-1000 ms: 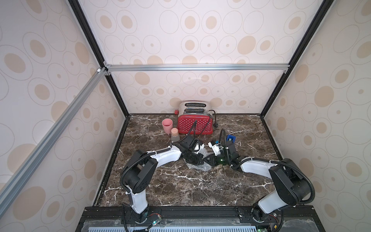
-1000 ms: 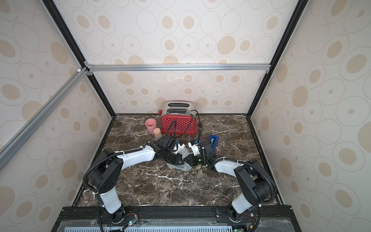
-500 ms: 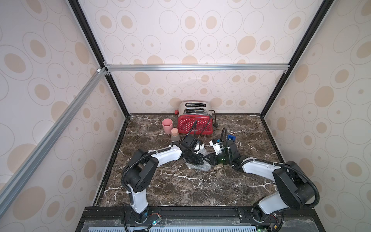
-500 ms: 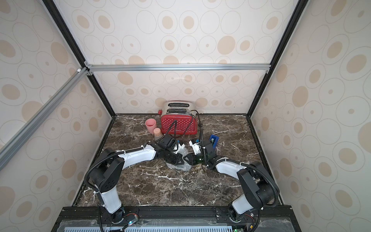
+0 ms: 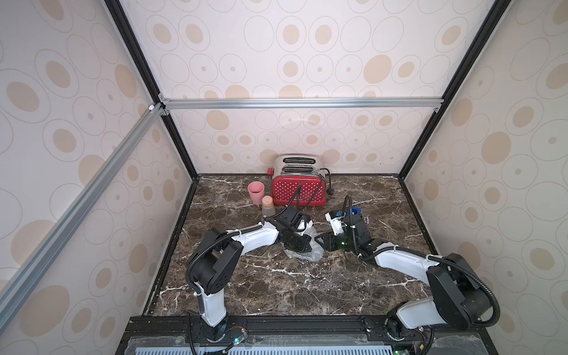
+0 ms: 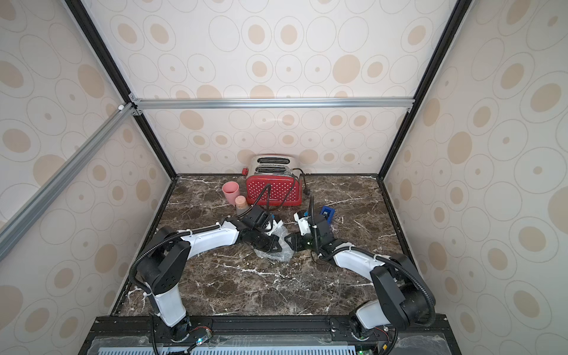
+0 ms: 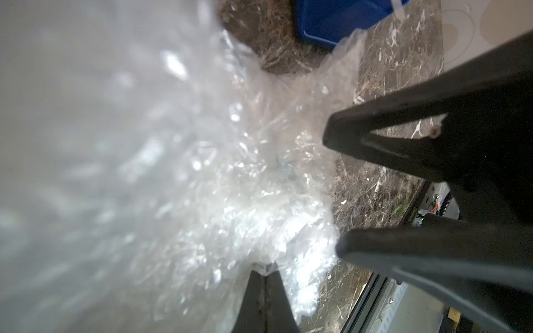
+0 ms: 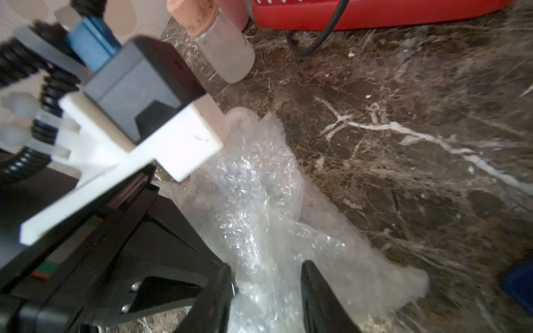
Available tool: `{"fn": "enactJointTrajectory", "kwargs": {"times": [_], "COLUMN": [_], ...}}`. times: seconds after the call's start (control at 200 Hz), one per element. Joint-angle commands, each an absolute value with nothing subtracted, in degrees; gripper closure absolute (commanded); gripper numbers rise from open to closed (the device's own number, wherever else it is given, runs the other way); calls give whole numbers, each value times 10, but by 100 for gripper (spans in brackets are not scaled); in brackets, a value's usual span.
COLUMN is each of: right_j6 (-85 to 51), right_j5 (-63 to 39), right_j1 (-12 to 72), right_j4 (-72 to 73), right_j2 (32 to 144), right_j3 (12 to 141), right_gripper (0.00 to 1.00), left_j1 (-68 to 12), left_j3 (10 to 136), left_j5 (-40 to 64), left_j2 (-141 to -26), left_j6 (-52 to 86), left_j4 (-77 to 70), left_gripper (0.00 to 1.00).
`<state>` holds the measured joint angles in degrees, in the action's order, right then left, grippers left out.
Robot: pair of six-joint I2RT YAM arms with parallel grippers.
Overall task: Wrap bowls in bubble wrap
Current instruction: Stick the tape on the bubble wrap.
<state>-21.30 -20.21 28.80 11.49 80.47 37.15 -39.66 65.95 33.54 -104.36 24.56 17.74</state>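
Observation:
A crumpled bundle of clear bubble wrap (image 5: pixel 304 252) (image 6: pixel 274 254) lies mid-table between my two arms. The bowl is almost wholly hidden inside it; only faint blue marks (image 7: pixel 284 167) show through the plastic. My left gripper (image 5: pixel 301 243) (image 7: pixel 265 269) is shut, pinching an edge of the bubble wrap (image 7: pixel 230 173). From the other side my right gripper (image 5: pixel 321 241) (image 8: pixel 266 269) stands open, its two fingers apart with bubble wrap (image 8: pixel 259 216) between them. The left wrist view also shows the right gripper (image 7: pixel 333 191) spread against the bundle.
A red toaster (image 5: pixel 299 187) stands at the back wall with its cord trailing forward. A pink cup (image 5: pixel 255 192) and a corked bottle (image 5: pixel 268 208) sit left of it, close behind the left wrist. A small blue object (image 5: pixel 355 211) lies behind the right wrist.
My right gripper's jaws have spread wider and its wrist has shifted slightly to the right. The left arm and the bundle have stayed put.

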Motion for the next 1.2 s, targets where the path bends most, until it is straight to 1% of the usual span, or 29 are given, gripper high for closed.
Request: {"fn": "enactJointTrajectory", "kwargs": {"times": [0.0, 0.055, 0.095, 0.155, 0.215, 0.295, 0.426, 0.541, 0.646, 0.731, 0.987, 1.082, 1.192], "right_j6": [-209, -212, -216, -224, -231, -234, -238, -232, -222, -220, -224, -224, -218], "right_j5": [-201, -220, -232, -253, -278, -299, -305, -271, -201, -176, -151, -157, -166], "right_j1": [286, 286, 287, 287, 290, 298, 304, 304, 302, 298, 292, 292, 292], "right_j4": [109, 113, 115, 118, 126, 128, 118, 98, 52, 42, 14, 20, 8], "right_j2": [770, 764, 765, 777, 800, 834, 878, 889, 886, 882, 881, 859, 824], "right_j3": [361, 359, 360, 365, 371, 383, 399, 403, 419, 422, 440, 436, 443], "right_gripper": [74, 86, 92, 97, 100, 100, 100, 100, 100, 100, 100, 100, 97], "left_j1": [-397, -398, -397, -398, -398, -397, -397, -397, -398, -397, -397, -397, -397], "left_j3": [677, 676, 676, 676, 676, 676, 676, 676, 675, 675, 675, 676, 678], "left_j5": [328, 327, 326, 326, 326, 326, 327, 326, 326, 325, 324, 323, 327], "left_j2": [-1049, -1048, -1047, -1046, -1046, -1046, -1046, -1045, -1047, -1047, -1041, -1033, -1012], "left_j6": [230, 230, 229, 229, 229, 229, 228, 226, 225, 225, 226, 225, 228], "left_j4": [202, 202, 202, 202, 203, 202, 203, 204, 204, 204, 205, 211, 215], "left_gripper": [100, 100, 100, 100, 100, 100, 100, 100, 100, 100, 100, 100, 100]}}
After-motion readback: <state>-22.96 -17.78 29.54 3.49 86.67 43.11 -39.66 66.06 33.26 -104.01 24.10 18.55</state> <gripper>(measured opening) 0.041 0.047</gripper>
